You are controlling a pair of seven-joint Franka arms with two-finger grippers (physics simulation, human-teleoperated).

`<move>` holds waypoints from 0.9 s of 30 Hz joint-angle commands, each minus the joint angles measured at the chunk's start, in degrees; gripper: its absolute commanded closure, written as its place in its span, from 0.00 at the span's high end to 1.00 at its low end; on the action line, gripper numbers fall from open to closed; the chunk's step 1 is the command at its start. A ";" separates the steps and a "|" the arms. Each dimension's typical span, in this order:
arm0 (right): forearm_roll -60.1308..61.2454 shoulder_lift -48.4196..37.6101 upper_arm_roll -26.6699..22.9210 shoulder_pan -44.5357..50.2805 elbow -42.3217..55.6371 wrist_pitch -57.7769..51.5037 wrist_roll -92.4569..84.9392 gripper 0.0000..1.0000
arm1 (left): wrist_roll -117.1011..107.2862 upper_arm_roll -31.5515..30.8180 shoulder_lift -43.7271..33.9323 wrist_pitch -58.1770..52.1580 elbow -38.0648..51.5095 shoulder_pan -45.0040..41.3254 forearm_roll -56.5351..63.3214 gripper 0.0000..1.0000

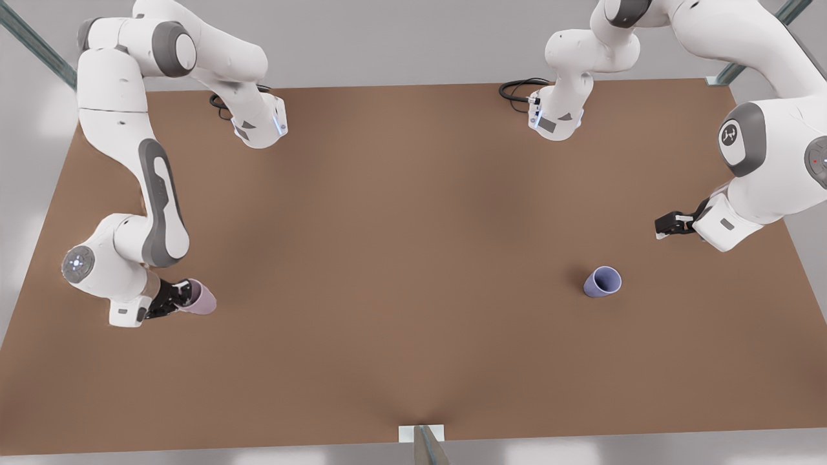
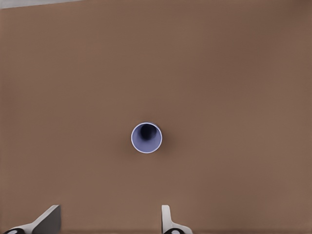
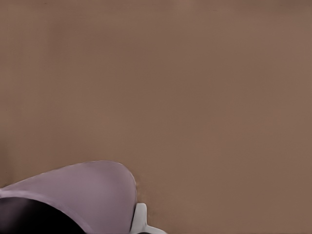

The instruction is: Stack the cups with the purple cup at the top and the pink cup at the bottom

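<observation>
The brown table [image 1: 400, 271] lies wide and bare between the two cups, with plenty of free surface around each.

The right gripper [image 1: 173, 298] sits low near the table edge at the front view's left, and only a narrow strip of table separates it from that edge. It grips the pink cup [image 1: 200, 299]. In the front view the dark fingers clamp the cup at its rim end, and the cup's body points away from the gripper toward the table's middle. In the right wrist view the pink cup [image 3: 78, 195] sits right against the camera, with one pale fingertip [image 3: 140, 219] touching its wall. Open table stretches away beyond the cup. The right arm is folded, elbow up, with its wrist turned down close to the table.

The left gripper [image 1: 672, 224] hangs above the table near the edge at the front view's right. Its fingers [image 2: 46, 219] are spread apart and hold nothing. The purple cup [image 1: 603, 281] stands upright well apart from it, mouth up. In the left wrist view the purple cup [image 2: 146, 137] lies ahead of the fingertips, seen straight down its mouth, with bare table all around it. The left arm reaches in from the table's corner with its wrist bent so the gripper points inward.

The two cups are well apart, one on each side of the table.
</observation>
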 commanded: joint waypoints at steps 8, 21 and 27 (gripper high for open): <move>-0.98 11.45 4.40 38.78 25.35 -10.23 96.06 0.21 | -0.02 0.02 0.05 0.03 0.03 0.09 0.05 1.00; -10.12 40.11 2.63 56.11 55.78 -13.05 124.72 0.21 | 0.07 0.02 0.57 -0.15 0.03 0.09 -0.03 1.00; -10.21 40.11 2.72 56.02 55.43 -11.64 124.81 0.95 | 0.07 0.02 0.57 -0.15 0.03 0.09 -0.03 1.00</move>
